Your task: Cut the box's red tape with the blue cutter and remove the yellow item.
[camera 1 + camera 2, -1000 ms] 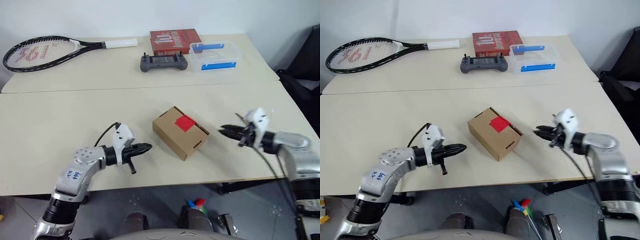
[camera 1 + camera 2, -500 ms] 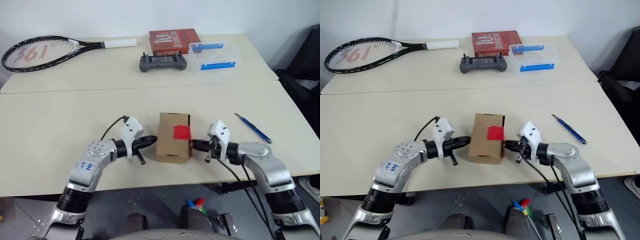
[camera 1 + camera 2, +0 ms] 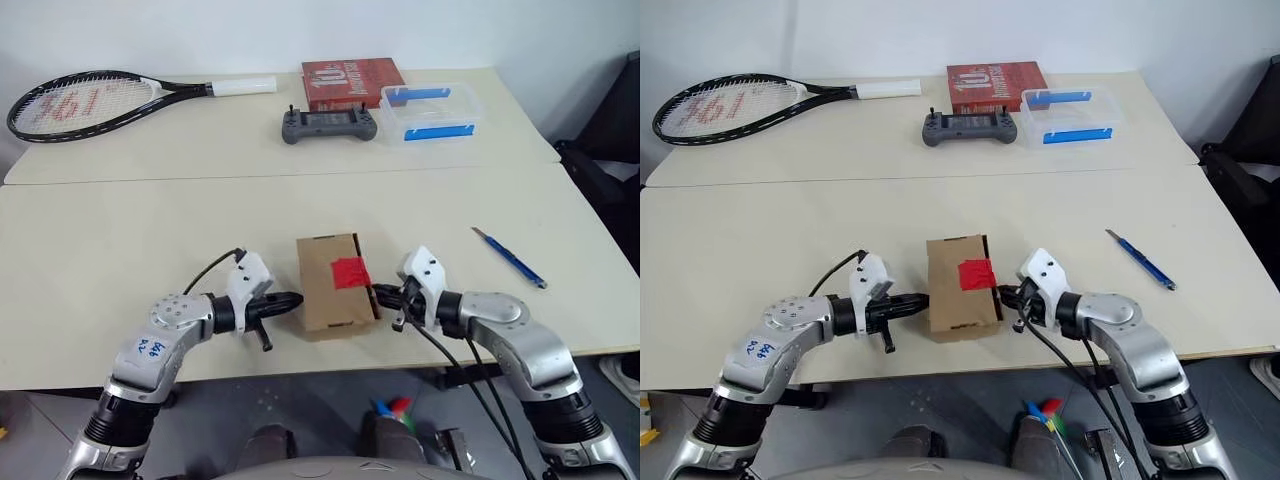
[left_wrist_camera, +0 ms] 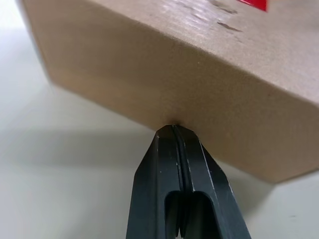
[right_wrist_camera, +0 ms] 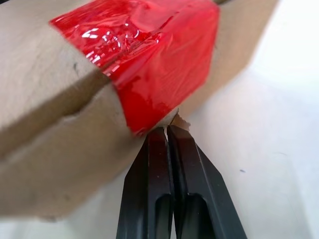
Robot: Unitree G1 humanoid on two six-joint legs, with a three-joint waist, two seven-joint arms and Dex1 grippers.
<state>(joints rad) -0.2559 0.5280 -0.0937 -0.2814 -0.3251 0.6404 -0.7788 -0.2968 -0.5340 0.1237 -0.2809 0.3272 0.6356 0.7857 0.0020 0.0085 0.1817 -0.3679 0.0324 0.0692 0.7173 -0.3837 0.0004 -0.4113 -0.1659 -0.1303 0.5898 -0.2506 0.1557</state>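
Between both closed, empty grippers — left gripper (image 3: 292,298), right gripper (image 3: 382,293) — sits the brown cardboard box (image 3: 331,281); at 3 o'clock, well apart, lies the slim blue cutter (image 3: 509,257).

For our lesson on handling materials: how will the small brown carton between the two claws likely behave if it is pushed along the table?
The box probably slides rather than tips: it lies flat and low. Being small cardboard, it likely is light and could swivel if pushed off-centre. Its walls may dent under pointed claw tips.

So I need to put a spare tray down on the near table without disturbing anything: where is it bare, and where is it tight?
Bare: the near table left of the left claw, and the strip beyond the box and the blue cutter. Tight: the middle, where both shut claws press the box's sides, the right claw by the red tape.
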